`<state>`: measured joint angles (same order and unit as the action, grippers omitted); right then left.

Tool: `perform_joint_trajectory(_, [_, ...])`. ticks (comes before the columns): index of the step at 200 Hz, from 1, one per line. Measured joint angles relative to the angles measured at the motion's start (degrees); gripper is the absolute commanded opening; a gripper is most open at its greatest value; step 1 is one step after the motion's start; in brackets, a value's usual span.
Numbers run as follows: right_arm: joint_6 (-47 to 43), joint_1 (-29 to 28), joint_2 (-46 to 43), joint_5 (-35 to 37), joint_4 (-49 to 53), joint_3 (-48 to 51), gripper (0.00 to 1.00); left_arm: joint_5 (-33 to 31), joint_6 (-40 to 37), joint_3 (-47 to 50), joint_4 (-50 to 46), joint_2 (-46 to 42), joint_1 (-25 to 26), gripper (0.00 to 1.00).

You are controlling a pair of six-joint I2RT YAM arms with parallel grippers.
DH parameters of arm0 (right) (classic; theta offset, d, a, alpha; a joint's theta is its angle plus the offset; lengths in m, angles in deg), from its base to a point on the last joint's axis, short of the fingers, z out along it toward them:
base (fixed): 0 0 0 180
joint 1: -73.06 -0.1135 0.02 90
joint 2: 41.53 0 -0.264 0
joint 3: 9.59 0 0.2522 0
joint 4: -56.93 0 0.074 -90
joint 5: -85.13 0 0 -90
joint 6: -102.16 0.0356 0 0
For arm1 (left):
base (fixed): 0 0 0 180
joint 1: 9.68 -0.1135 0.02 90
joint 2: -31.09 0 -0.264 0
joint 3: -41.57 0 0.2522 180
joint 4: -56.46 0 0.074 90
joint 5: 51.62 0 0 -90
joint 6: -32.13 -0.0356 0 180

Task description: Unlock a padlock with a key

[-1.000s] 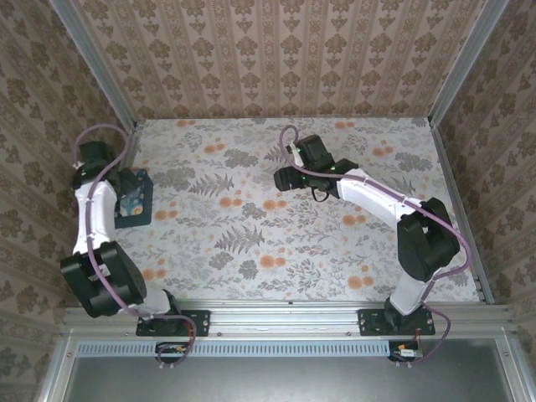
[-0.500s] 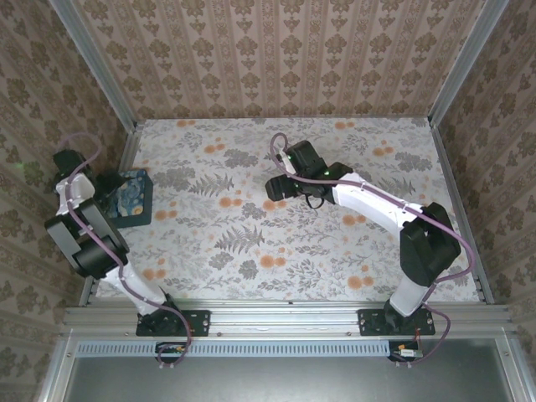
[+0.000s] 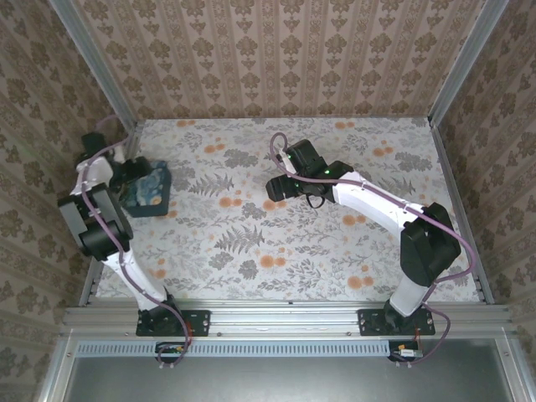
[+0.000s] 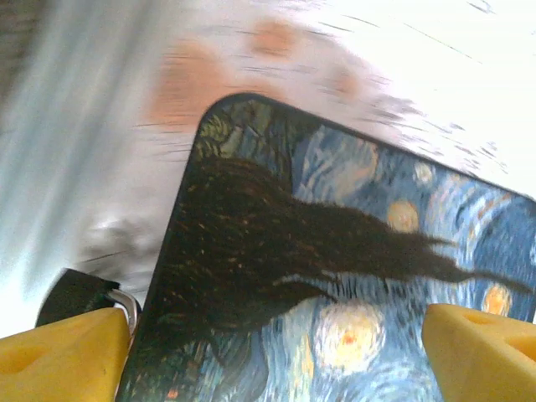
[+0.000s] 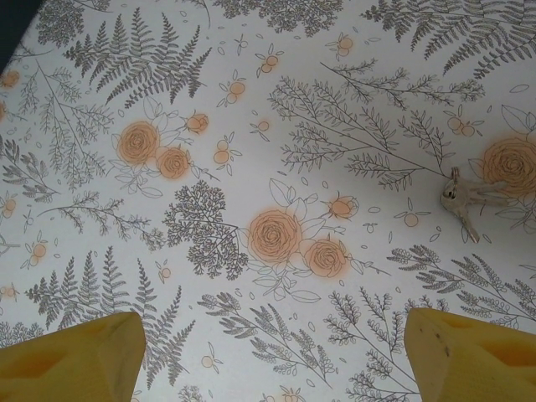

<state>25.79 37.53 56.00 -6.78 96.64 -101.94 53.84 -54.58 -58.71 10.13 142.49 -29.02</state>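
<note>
Right wrist: right tool [image 5: 272,347] wide, empty.

— Arms?
— Two: left arm [image 3: 94,213], right arm [image 3: 377,201].
— Grippers?
— Two: left gripper [image 4: 268,352], right gripper [image 5: 268,356]. Yellow fingers [image 4: 59,356]: four, two apiece.
— Loose things?
— One starry-painted box [image 3: 151,191]. One bunch of keys [image 5: 466,199], key count too small to tell. One black piece with a metal loop [image 4: 84,295].
</note>
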Motion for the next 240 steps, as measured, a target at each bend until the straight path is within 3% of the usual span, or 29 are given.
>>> perform_joint_trajectory(62, [-0.20,1.86,-2.84,0.04,0.15,4.02,0.82,1.20,-7.80,-6.95,-4.02,4.33,19.30,0.89])
perform_joint_trajectory(118, [-0.13,4.22,-3.08,0.02,-0.04,5.73,0.82,1.66,-11.96,-11.96,-6.58,7.02,32.92,0.89])
perform_joint_trajectory(155, [0.07,4.87,-2.62,-0.28,-1.09,5.64,0.82,2.25,-12.28,-14.08,-7.32,7.15,40.46,0.96])
perform_joint_trajectory(178, [0.11,5.09,-0.57,-1.11,-1.81,3.85,0.81,-0.90,-9.42,-14.49,-7.13,6.21,41.66,0.97])
perform_joint_trajectory(201, [0.13,5.18,2.89,-1.79,-3.54,0.85,0.80,-3.85,-2.99,-11.58,-6.86,0.94,39.21,0.97])
perform_joint_trajectory(240, [0.13,5.38,9.31,-4.72,-7.04,-3.89,0.80,-7.72,11.72,6.64,-5.92,-19.78,34.97,0.96])
